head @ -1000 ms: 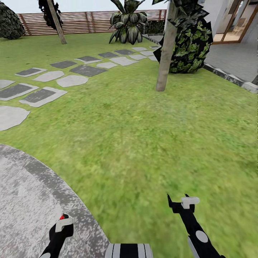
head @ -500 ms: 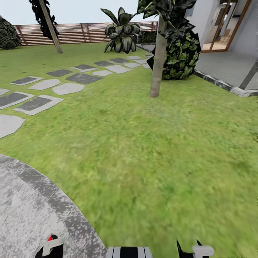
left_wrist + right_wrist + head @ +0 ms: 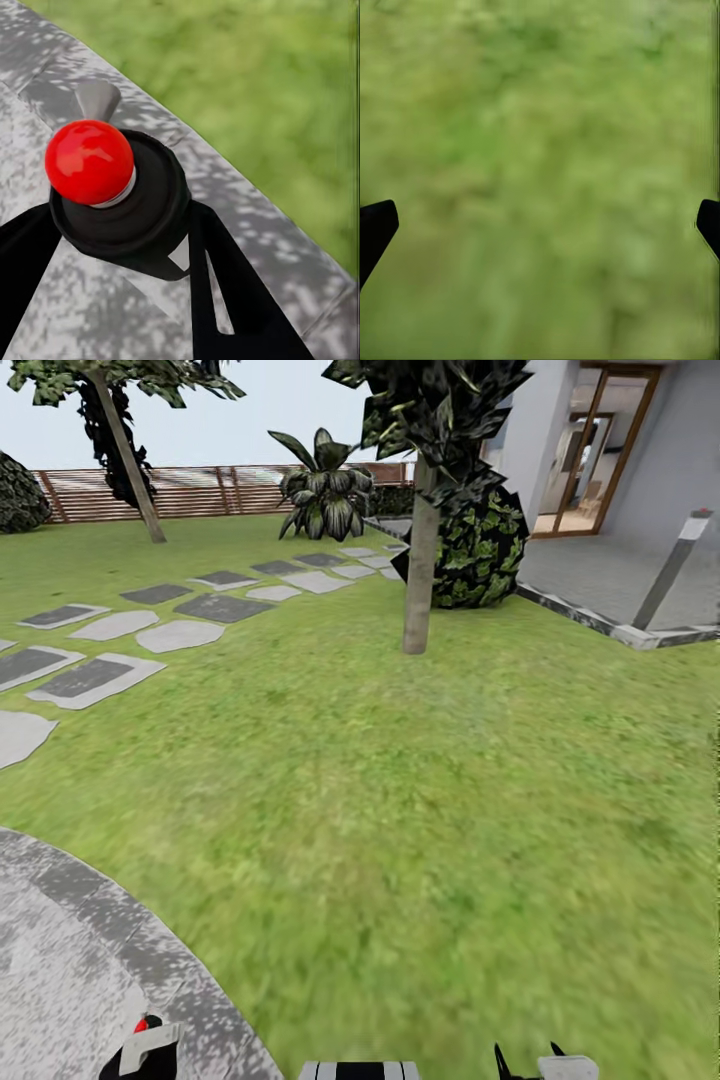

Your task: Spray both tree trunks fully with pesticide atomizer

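My left gripper (image 3: 145, 1042) is shut on the pesticide atomizer (image 3: 131, 206), a dark bottle with a round red top (image 3: 141, 1023), held above the grey concrete floor (image 3: 70, 970) near its curved edge. In the left wrist view a black finger (image 3: 225, 277) presses each side of the bottle. My right gripper (image 3: 527, 1062) hangs open over grass, with nothing between its tips (image 3: 540, 225). One tree's pale trunk (image 3: 419, 560) stands ahead on the lawn, right of centre. A second trunk (image 3: 127, 460) leans far off at the back left, by the fence (image 3: 200, 492).
Stepping-stone slabs (image 3: 180, 634) cross the lawn at the left. A round dark bush (image 3: 478, 550) sits just behind the near tree. A grey bollard lamp (image 3: 672, 568) stands at a raised paved patio (image 3: 600, 565) at the right. A spiky plant (image 3: 320, 495) grows at the back.
The head view has tilted up and turned slightly right, so the garden sits lower and both grippers have dropped to the picture's bottom edge. The left gripper still holds the atomizer.
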Available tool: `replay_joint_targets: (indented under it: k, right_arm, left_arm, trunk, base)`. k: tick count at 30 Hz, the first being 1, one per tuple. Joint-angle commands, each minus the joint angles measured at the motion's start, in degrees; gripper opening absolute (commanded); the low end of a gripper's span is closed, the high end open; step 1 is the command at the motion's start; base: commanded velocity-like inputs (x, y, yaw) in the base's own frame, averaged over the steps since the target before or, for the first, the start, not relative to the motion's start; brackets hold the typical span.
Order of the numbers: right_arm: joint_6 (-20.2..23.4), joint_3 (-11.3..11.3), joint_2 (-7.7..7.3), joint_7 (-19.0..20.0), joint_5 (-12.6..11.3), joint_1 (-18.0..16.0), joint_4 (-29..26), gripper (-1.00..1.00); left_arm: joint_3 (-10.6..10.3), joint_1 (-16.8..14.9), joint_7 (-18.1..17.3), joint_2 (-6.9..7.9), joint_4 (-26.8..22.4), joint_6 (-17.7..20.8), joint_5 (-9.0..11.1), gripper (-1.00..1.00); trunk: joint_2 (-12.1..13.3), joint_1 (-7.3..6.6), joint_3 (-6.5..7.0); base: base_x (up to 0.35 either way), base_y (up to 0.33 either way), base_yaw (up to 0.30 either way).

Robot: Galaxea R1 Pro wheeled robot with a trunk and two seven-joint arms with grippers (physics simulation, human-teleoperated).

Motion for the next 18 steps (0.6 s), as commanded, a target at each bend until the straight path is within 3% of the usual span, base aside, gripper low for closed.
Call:
replay_joint_targets:
  k: [1,9,18]
  right_arm:
    - [-0.17,-0.19,0.02,0.03,0.21,-0.04,0.06,1.0]
    - [-0.19,-0.17,0.02,0.03,0.23,-0.05,0.14,1.0]
    - [-0.17,-0.17,0.12,0.11,0.23,-0.01,0.14,1.0]
  left_arm:
    - [0.07,-0.02,-0.05,-0.01,0.04,-0.19,0.03,-1.0]
    - [-0.05,-0.02,-0.07,-0.04,0.14,-0.18,0.01,-1.0]
    - [-0.09,0.01,-0.05,-0.13,0.49,-0.22,-0.06,-1.0]
  trunk:
    - [0.0,-0.03,0.28]
    - [0.11,-0.24,2.5]
    - [3.72,-2.22,4.14]
  base:
    - [0.0,0.0,-0.105]
    - [0.0,0.0,-0.051]
    - [0.0,0.0,-0.001]
